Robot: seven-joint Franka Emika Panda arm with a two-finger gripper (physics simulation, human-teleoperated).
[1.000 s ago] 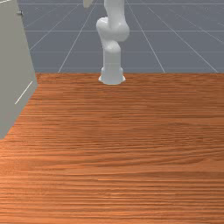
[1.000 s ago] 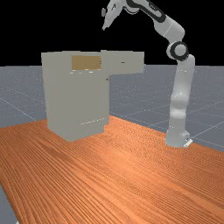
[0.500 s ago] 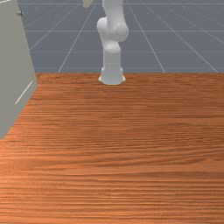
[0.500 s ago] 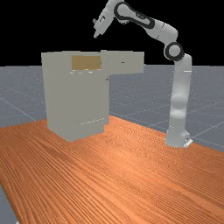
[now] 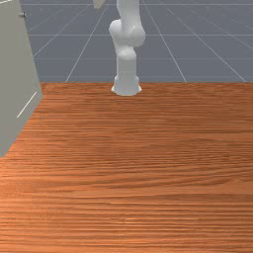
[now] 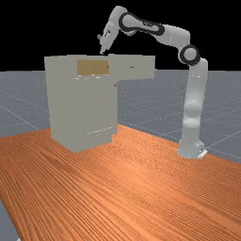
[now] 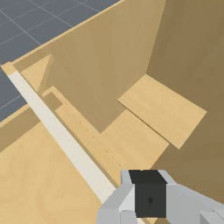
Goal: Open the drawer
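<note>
"Since you have the feeds up, where is your hand?"

"My gripper point(image 6: 102, 52) is above the tan side of the drawer point(image 6: 93, 67), near the cabinet's top, tipped at a slant. From my desk I can't tell whether it is released or clenched, nor whether it touches anything."

"What's closest to it?"

"On my wrist view, a pale bar point(image 7: 61, 127) runs slantwise below the hand, its near end going behind the gripper. Past the bar lies a wooden board point(image 7: 162, 109), raised over the wood around it, and beyond that an upright wooden wall point(image 7: 96, 65). Grey tiled floor point(image 7: 26, 26) shows over the wall's rim."

"And the drawer itself?"

"Open. On my far view it stands well out of the upper part of the grey cabinet point(image 6: 82, 108). Its grey front panel point(image 6: 143, 68) is below my hand and off toward the arm's base, with a small dark mark point(image 6: 132, 67) on its face."

"Farther out?"

"The cabinet's body drops from beneath my hand to the orange-brown table point(image 6: 117, 183). Well apart from it, the arm's base point(image 6: 190, 147) stands on the same wood."
</note>
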